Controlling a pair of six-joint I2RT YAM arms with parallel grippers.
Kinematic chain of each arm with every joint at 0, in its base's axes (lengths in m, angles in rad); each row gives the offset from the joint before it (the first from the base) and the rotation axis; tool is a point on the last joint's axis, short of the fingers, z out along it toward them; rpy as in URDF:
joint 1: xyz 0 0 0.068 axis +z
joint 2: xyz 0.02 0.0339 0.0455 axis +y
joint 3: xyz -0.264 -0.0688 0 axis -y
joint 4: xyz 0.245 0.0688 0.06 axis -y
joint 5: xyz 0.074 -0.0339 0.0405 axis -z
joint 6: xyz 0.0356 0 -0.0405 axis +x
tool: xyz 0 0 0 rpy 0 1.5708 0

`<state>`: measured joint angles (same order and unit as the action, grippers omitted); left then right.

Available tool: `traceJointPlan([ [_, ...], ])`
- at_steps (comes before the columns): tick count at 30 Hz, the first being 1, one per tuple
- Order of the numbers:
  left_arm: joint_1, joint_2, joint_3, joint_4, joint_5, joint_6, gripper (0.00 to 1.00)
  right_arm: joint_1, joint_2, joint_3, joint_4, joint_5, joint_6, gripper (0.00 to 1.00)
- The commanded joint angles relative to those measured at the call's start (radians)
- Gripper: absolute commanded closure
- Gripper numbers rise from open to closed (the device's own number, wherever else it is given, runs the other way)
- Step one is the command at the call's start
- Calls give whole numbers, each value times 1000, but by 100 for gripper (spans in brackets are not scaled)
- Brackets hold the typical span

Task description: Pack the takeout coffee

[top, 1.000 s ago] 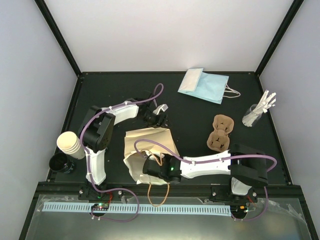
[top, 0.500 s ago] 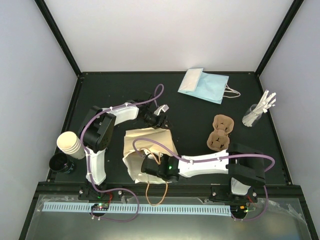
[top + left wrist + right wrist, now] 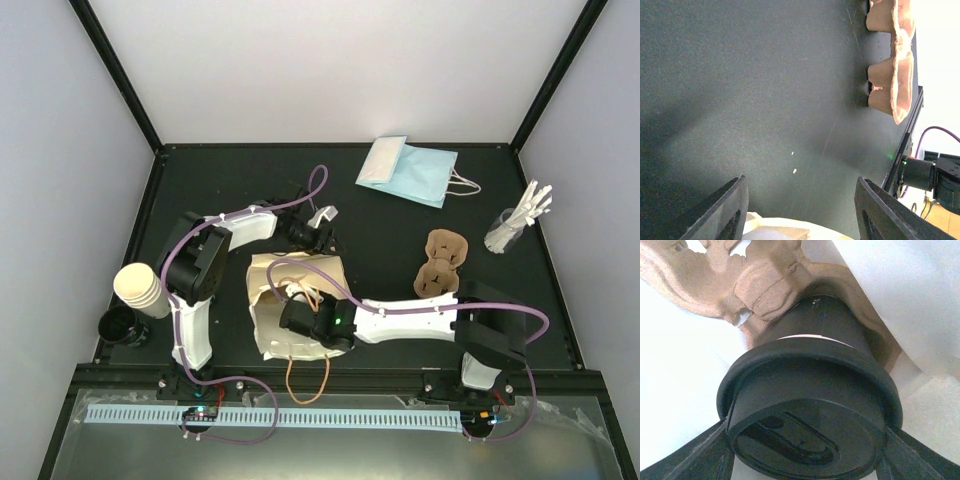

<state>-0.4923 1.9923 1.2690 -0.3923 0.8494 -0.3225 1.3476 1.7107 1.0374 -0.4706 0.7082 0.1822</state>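
**A:** Right claw (image 3: 810,456) pinching what?
**B:** Small black paper cup with round black plastic lid (image 3: 810,390), in the mouth of the tan paper bag (image 3: 265,335).
**A:** Left claw (image 3: 805,210)?
**B:** Spread, nothing between, over the dark surface (image 3: 740,100).

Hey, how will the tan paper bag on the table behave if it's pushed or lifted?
Probably floppy: the tan paper bag stands open, its walls creased and sagging. Likely light, so a push would slide it on the table rather than tip it. Gripped by one wall, it would probably just fold.
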Motion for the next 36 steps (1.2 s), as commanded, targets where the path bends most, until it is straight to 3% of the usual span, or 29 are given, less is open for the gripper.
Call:
traceJointPlan([
  [1,-52,39,-33,-65,54,-17,41,-52,148,-43,-37,-420,-20,41],
  [18,-53,43,3,-85,59,-13,41,-47,147,15,-149,-391,-16,41],
  [21,-53,43,38,-118,52,-1,37,-56,97,58,-226,-400,-23,41],
  [27,-52,47,133,-172,46,8,20,-76,17,125,-418,-466,-55,39],
  [32,-55,65,198,-202,56,12,8,-100,-35,152,-507,-496,-81,23],
  [33,-55,68,208,-206,56,14,7,-103,-39,160,-515,-495,-90,9],
  [34,-55,73,215,-211,58,16,6,-107,-44,170,-523,-494,-96,1],
  [36,-53,78,227,-219,60,20,6,-114,-49,203,-539,-493,-111,0],
])
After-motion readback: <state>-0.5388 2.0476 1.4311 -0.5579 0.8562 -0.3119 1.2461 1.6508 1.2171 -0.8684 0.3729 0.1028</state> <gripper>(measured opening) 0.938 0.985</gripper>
